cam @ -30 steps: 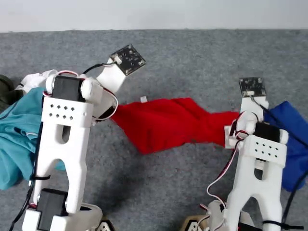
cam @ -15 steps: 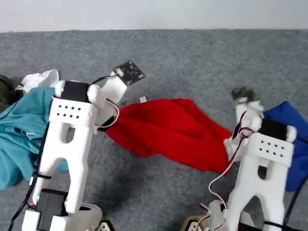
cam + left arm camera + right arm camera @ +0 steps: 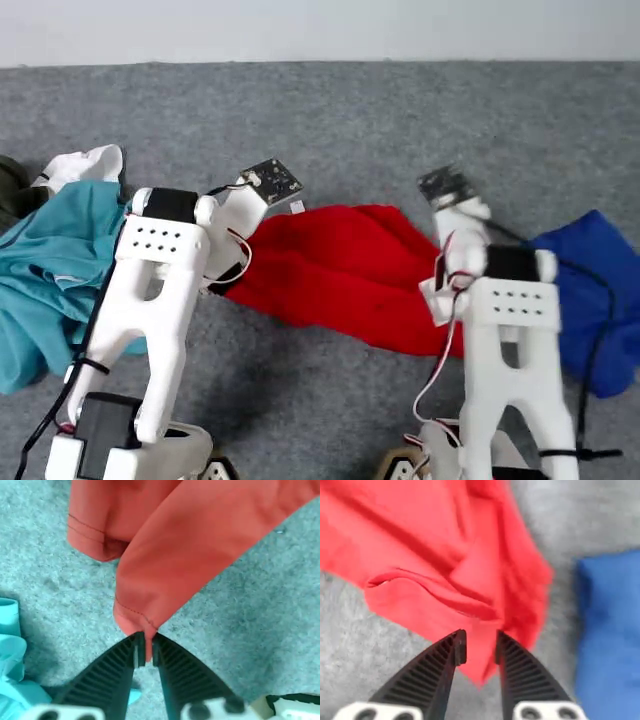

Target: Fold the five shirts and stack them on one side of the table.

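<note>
A red shirt [image 3: 340,270] lies bunched across the middle of the grey table, held only at its left end. My left gripper [image 3: 144,650] is shut on a hemmed corner of the red shirt [image 3: 190,545]; in the high view that gripper [image 3: 232,280] is at the shirt's left end. My right gripper [image 3: 479,650] is part open over the red shirt [image 3: 435,555], holding nothing, and in the high view it [image 3: 447,300] sits at the shirt's right end. A blue shirt [image 3: 590,290] lies crumpled to the right of the right arm.
A teal shirt [image 3: 40,270] is heaped at the left edge, with a white shirt [image 3: 85,165] and a dark green cloth [image 3: 10,190] behind it. The blue shirt [image 3: 610,630] lies close beside the red fold. Bare grey table [image 3: 400,130] stretches behind the arms.
The right arm has let go of its end of the red shirt and swung left over it, so the stretched, twisted shirt is now slack and bunched. The left arm has drawn slightly toward the front.
</note>
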`<state>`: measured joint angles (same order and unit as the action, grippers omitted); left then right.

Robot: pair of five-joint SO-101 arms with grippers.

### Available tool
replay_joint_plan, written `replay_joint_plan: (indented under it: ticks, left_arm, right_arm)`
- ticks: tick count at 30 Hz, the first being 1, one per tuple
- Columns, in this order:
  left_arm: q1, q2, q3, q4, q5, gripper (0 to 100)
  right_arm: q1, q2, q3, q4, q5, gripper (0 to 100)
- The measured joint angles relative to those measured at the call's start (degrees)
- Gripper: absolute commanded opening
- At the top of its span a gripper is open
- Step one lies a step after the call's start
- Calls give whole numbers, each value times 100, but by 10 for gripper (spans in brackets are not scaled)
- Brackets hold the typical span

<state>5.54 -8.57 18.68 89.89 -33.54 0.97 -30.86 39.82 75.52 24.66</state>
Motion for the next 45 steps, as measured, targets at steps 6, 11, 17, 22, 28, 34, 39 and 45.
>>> replay_joint_plan:
  ticks: [6, 11, 17, 22, 28, 34, 39, 45]
  left_arm:
    - [0, 0, 0, 0, 62, 13]
    - [0, 0, 0, 0, 404, 13]
    - [0, 0, 0, 0, 440, 13]
    - [0, 0, 0, 0, 440, 13]
    - [0, 0, 0, 0, 440, 13]
    - [0, 0, 0, 0, 440, 13]
    - [0, 0, 0, 0, 440, 13]
    - [0, 0, 0, 0, 440, 13]
  right_arm:
    - [-26, 0, 615, -862, 0, 142]
    - [-26, 0, 738, -1037, 70, 8]
    - [105, 0, 738, -1046, 88, 10]
    - [299, 0, 738, -1046, 88, 10]
    - [299, 0, 484, -721, 88, 10]
    - [290, 0, 273, -492, 413, 55]
    - [290, 0, 369, -457, 457, 222]
    - [290, 0, 721, -457, 466, 172]
